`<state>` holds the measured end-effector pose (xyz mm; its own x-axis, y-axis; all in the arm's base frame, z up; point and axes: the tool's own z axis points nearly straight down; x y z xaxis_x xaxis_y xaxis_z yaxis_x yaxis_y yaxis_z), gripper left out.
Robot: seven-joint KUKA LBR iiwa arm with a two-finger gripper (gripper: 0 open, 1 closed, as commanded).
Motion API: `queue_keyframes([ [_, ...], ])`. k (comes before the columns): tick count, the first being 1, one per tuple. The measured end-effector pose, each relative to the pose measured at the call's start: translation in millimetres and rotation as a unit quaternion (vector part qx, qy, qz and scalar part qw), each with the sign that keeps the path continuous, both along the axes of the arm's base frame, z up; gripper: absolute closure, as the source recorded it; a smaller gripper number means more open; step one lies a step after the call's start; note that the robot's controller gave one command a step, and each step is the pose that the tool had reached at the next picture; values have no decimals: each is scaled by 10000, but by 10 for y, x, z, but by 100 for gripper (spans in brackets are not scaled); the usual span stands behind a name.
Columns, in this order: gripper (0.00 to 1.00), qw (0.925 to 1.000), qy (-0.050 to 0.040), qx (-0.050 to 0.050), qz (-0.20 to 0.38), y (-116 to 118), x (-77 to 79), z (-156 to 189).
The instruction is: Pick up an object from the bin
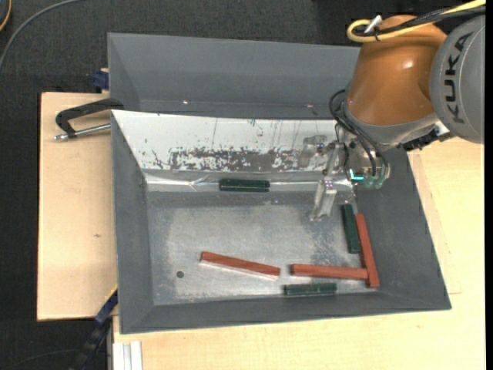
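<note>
Red sticks [239, 265], perhaps dark-green sticks [244, 184], grey bin [231, 68]

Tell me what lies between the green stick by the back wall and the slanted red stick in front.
Nothing; in the camera view, only bare bin floor runs between the green stick and the red stick.

Dark green bar [351, 230] lies flat at right of bin [231, 68].

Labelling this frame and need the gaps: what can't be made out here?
Camera view:
- Dark green stick by the right wall: far end hidden behind the gripper.
- Dark speck on the bin floor, front left: too small to identify.
- Bin's back right corner: covered by the orange wrist cover.
</note>
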<state>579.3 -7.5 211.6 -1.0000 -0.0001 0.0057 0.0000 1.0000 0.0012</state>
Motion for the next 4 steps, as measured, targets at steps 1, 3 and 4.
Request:
queue_keyframes([
  [1,0,9988,29,9,489,479,-750,-792],
  [3,100,9982,-32,4,606,671,-870,-1411],
  [4,100,9974,-105,0,706,577,-687,60],
])
